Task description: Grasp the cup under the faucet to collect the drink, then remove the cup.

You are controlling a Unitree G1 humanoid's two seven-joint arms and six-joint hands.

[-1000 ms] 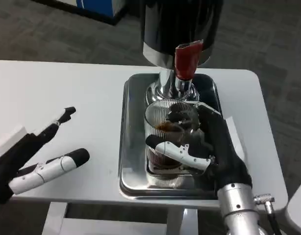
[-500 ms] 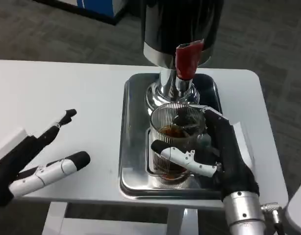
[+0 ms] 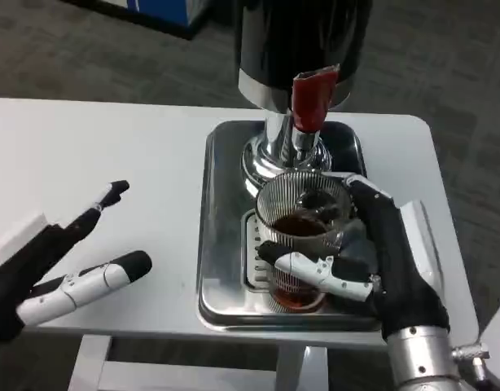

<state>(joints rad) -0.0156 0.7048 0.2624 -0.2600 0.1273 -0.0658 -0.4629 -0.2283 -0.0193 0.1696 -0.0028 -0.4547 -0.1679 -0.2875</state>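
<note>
My right hand (image 3: pixel 380 261) holds the cup (image 3: pixel 301 236) of dark drink over the tray (image 3: pixel 221 244); my left hand (image 3: pixel 50 265) lies open, fingers apart

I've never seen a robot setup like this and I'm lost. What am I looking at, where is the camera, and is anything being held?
The camera sits on a humanoid robot's head or chest, looking down at a white table. The silver arms are the robot's own. Its right hand grips a ribbed clear cup holding dark drink, over a shiny metal tray. Behind the cup stands a black drink dispenser with a red faucet handle. The left hand hovers at the table's left, fingers apart, holding nothing.
</note>
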